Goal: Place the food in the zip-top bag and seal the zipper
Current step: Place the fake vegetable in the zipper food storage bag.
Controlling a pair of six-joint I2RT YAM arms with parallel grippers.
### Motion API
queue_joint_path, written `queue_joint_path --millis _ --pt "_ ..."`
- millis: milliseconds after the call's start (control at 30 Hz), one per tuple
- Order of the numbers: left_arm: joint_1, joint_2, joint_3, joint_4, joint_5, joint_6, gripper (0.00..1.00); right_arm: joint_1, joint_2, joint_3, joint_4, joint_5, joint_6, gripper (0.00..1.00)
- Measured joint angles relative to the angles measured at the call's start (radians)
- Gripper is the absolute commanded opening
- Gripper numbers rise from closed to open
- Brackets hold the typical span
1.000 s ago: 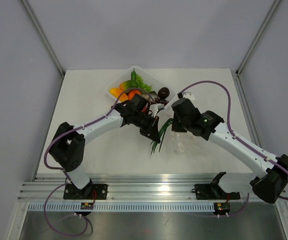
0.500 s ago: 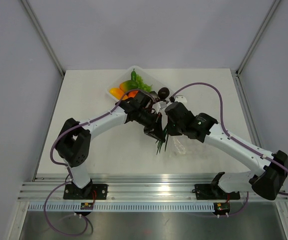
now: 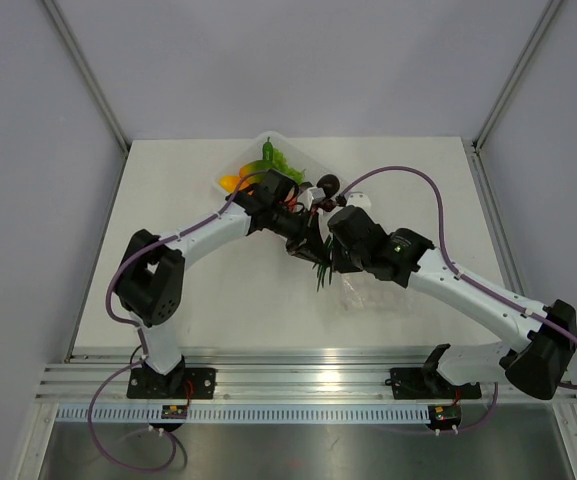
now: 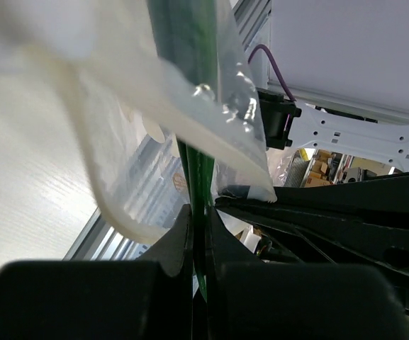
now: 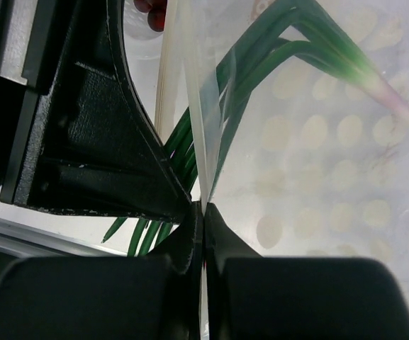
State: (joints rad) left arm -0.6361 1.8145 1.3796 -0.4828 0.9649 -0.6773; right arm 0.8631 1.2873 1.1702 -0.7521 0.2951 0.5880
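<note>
My left gripper [image 3: 311, 252] is shut on the green onion [image 3: 324, 270], whose green leaves run between its jaws in the left wrist view [image 4: 198, 177]. My right gripper [image 3: 340, 262] is shut on the mouth edge of the clear zip-top bag [image 3: 356, 290]. In the right wrist view the bag [image 5: 317, 134] hangs from the jaws and the onion [image 5: 289, 28] shows through its wall, pale bulb end inside, leaves trailing out past the mouth. The zipper strip [image 5: 193, 106] runs up from the jaws. The other food [image 3: 268, 165] lies in the tray behind.
A clear tray [image 3: 230, 172] at the back centre holds orange, yellow and green pieces and a dark round fruit [image 3: 328, 184]. The two arms meet close together at mid table. Grey walls stand on the left, right and back. A metal rail runs along the near edge.
Both grippers have moved together toward the table's middle. The onion has gone from hanging beside the bag to pushed into its mouth. The left arm has stretched a little further back.
</note>
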Motion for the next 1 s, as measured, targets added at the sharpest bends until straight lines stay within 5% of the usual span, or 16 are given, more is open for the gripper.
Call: queue_joint_path --millis 900,1000 --pt "-0.052 0.073 0.016 0.121 -0.132 -0.132 0.00 0.014 0.000 -0.004 0.046 -0.061 0.018 0.00" --pt "-0.064 0.073 -0.004 0.138 -0.139 -0.126 0.23 0.014 -0.001 -0.004 0.048 -0.060 0.027 0.00"
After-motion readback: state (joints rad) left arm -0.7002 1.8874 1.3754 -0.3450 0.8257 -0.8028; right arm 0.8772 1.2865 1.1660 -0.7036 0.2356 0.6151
